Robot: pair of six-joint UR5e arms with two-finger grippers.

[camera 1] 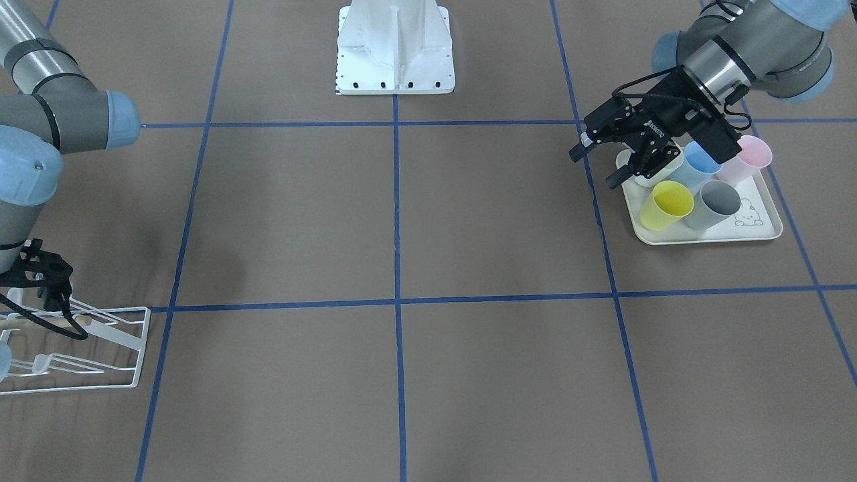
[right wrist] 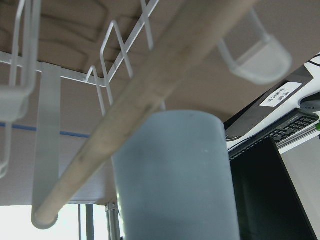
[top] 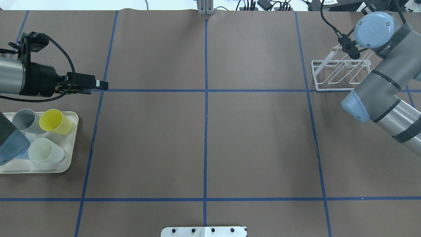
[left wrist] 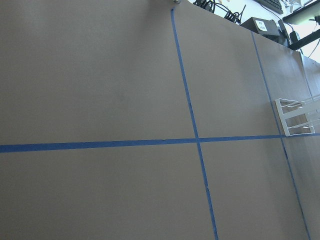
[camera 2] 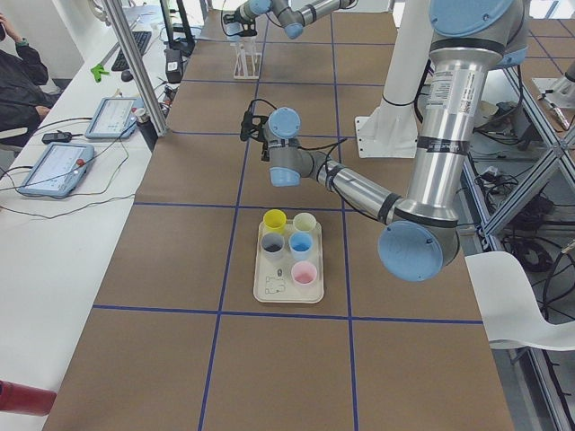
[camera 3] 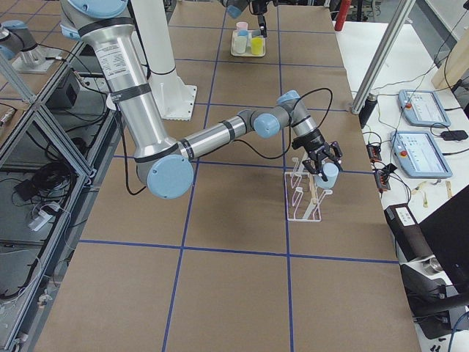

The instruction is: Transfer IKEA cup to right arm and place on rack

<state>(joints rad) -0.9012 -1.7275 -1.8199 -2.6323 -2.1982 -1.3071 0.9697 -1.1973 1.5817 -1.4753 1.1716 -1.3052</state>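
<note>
The IKEA cup (right wrist: 172, 175), a smooth matt pale-blue cylinder, fills the lower centre of the right wrist view. It sits just behind the round light-wood dowel (right wrist: 150, 95) that slants through the thin white wire rack (right wrist: 47, 125); whether cup and dowel touch cannot be told. In the exterior right view, right of centre, the right gripper (camera 3: 323, 165) pinches the cup from above at the rack's upper end. In the front-facing view, upper right, the left gripper (camera 1: 594, 166) hangs with its black fingers spread and empty over the corner of a glossy cream tray (camera 1: 710, 237) with rounded corners, which holds five tapered cups (camera 1: 666, 204): yellow, grey, blue, pink and whitish. In the overhead view that gripper shows side-on at the left edge, above the tray in the frame.
</note>
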